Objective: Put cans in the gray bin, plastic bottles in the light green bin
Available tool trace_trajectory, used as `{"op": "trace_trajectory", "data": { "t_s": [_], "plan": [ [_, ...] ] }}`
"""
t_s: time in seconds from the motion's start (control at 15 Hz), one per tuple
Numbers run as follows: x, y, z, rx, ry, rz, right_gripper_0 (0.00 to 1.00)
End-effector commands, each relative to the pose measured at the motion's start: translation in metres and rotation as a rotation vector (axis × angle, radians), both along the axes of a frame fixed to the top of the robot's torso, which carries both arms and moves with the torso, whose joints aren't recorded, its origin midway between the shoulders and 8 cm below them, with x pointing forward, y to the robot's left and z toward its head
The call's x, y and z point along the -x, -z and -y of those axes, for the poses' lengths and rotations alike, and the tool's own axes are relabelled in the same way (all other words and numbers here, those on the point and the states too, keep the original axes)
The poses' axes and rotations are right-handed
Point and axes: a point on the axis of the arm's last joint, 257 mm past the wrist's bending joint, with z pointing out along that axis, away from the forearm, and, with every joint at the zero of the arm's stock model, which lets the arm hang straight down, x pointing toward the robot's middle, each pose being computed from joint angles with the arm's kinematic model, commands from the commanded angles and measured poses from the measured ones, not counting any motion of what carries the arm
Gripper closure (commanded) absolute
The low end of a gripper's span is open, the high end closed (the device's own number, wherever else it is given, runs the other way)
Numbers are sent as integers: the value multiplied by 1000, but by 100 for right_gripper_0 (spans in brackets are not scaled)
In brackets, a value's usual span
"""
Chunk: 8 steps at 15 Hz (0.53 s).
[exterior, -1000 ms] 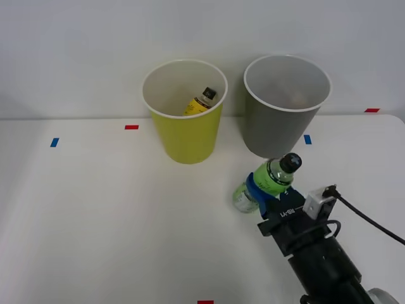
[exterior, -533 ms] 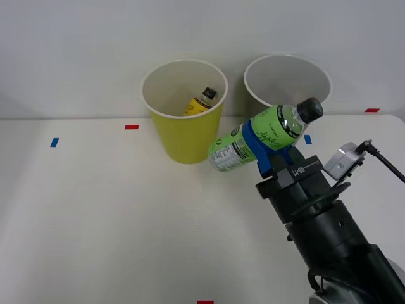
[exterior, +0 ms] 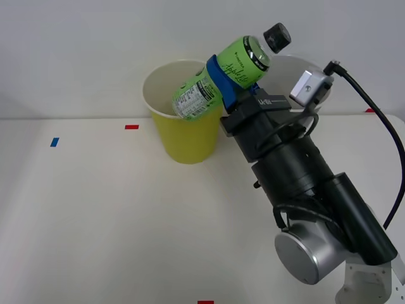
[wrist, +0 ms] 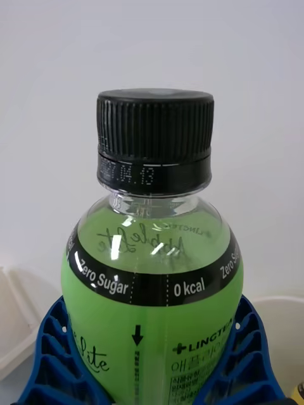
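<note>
Lifted off the counter [exterior: 95,215], the green-labelled bottle [exterior: 221,79] had risen until it hung tilted over the rim of the light green bin [exterior: 186,136] near the far edge, the right claw [exterior: 221,85] clamped round its middle, probably for dropping in.

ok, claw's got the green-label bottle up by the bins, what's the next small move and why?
Probably shift a little further left, then open. The right claw holds the green-label bottle tilted, its base over the light green bin near its right rim, cap still outside.
</note>
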Motion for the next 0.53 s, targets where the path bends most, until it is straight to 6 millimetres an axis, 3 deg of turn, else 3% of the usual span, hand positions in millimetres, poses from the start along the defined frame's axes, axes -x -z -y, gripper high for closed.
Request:
{"op": "trace_trajectory", "data": {
  "t_s": [0.07,0.53],
  "plan": [
    [-19,-22,-20,51,1,-38,100],
    [-83,-14,-59,102,20,-57,100]
  ]
}}
